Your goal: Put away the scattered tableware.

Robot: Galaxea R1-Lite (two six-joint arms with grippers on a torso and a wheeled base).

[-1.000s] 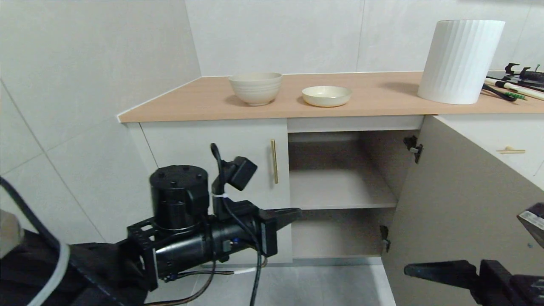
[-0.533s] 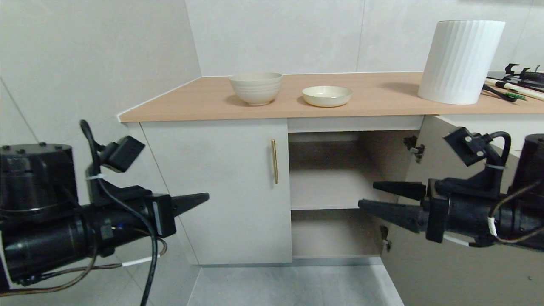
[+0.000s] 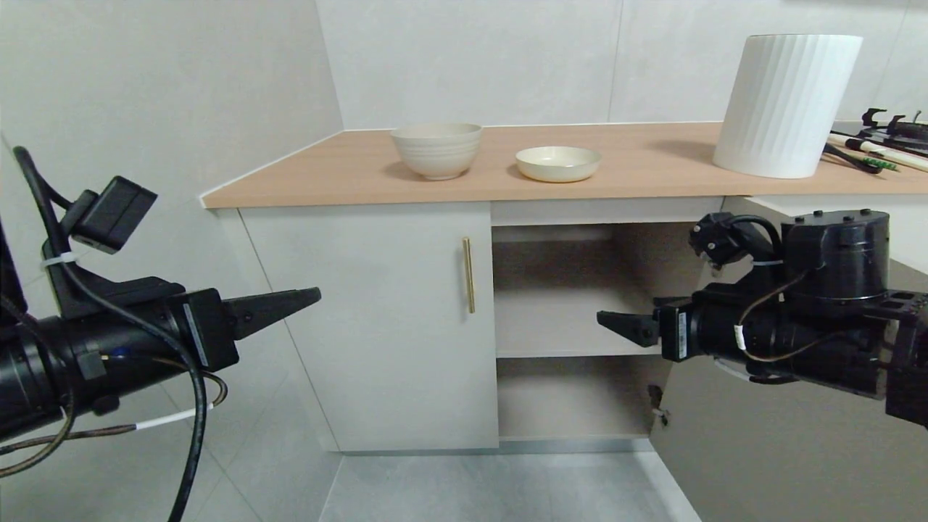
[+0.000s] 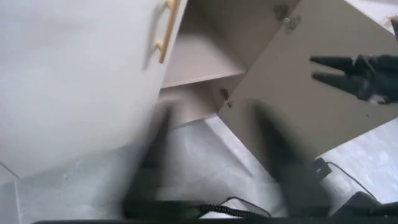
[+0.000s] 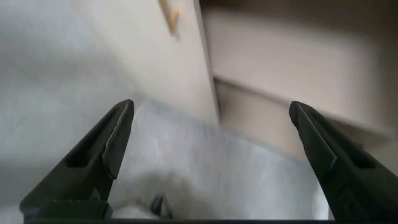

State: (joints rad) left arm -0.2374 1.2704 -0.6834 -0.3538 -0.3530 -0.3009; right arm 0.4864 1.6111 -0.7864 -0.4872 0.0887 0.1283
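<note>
- A cream bowl point(image 3: 436, 150) is seen upright on the wooden counter point(image 3: 652, 156), toward its left end.
- A shallow cream dish point(image 3: 557, 163) is set just to the right of the bowl, not touching it.
- Farther right on the counter a tall white ribbed container point(image 3: 786, 105) is stood, and some dark-handled utensils point(image 3: 877, 145) are laid at the far right edge.
- Below the counter, the cabinet point(image 3: 602, 211) is seen with its left door point(image 3: 377, 319) shut. A slim gold handle point(image 3: 468, 275) is fixed upright near that door's right edge.
- The right door point(image 3: 768, 449) is swung open toward the near right, so a pale shelf point(image 3: 573, 322) and the compartment under it are laid bare.
- The left gripper point(image 3: 312, 293) is held at the left, lower than the counter, and pointed right toward the shut door, well apart from it.
- Its fingers point(image 4: 152, 155) are blurred in the left wrist view, yet two dark shapes can be made out, parted, with floor between them and nothing gripped.
- The right gripper point(image 3: 605, 319) is held at the right, in front of the open compartment at about shelf level, and pointed left.
- Its fingers point(image 5: 112, 149) are spread wide, and nothing is held between them.
</note>
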